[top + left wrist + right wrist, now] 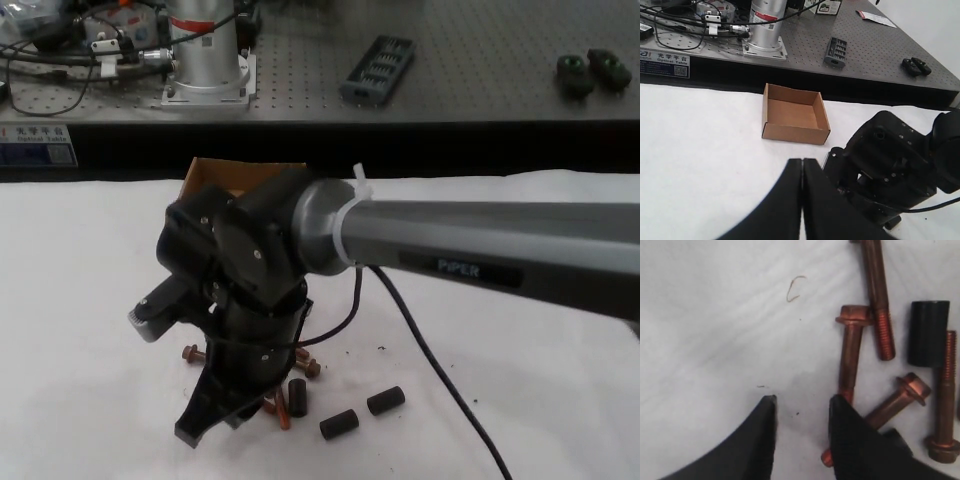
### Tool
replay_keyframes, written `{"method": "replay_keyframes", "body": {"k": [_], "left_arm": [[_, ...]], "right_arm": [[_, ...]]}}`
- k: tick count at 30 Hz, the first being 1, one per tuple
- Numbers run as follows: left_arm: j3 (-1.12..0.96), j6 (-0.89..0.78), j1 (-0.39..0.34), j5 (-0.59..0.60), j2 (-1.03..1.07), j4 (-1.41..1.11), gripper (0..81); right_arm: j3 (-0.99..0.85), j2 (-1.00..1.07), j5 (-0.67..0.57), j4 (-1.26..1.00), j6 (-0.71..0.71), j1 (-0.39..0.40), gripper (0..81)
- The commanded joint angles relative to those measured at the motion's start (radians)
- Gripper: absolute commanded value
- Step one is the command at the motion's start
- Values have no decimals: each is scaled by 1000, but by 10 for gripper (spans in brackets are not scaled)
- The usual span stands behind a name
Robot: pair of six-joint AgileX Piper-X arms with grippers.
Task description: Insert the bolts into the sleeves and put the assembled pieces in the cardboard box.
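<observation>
Bolts [849,355] are lying loose in a small cluster on the white-covered counter [90,300]. They are copper-coloured, and some are crossing or touching one another. Black sleeves [927,332] are lying just beside them, and none of the bolts in sight is sitting inside a sleeve.

The right gripper [802,407] is hanging low over this cluster with its jaws parted and only bare counter showing between them. One of its fingers is overlapping the shank end of the nearest bolt, though it cannot be told whether the two are touching. The left gripper [802,165] is sitting off to the side, clenched on nothing. The cardboard box [795,134] is standing open and empty farther back on the counter, apart from the loose parts.

By the look of it, the task is sitting at its first step, picking up a bolt. The next move is probably calling for a small sideways shift so that a single shank is lying between the jaws. The closing will need care, since the crowded neighbours are likely to get dragged along.
</observation>
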Motion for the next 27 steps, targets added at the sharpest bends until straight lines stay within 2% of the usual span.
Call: {"method": "replay_keyframes", "body": {"k": [1, 9, 19, 27], "left_arm": [[-13, 1, -5, -7, -9, -5, 6], [-13, 1, -5, -7, -9, -5, 6], [-13, 1, -5, -7, -9, -5, 6], [-13, 1, -5, -7, -9, -5, 6]], "right_arm": [[-4, -41, 8, -43, -6, -1, 218], [2, 12, 0, -210, -13, -19, 217], [2, 35, 0, -151, 1, -56, 217], [2, 59, -8, -123, 1, -57, 217]]}}
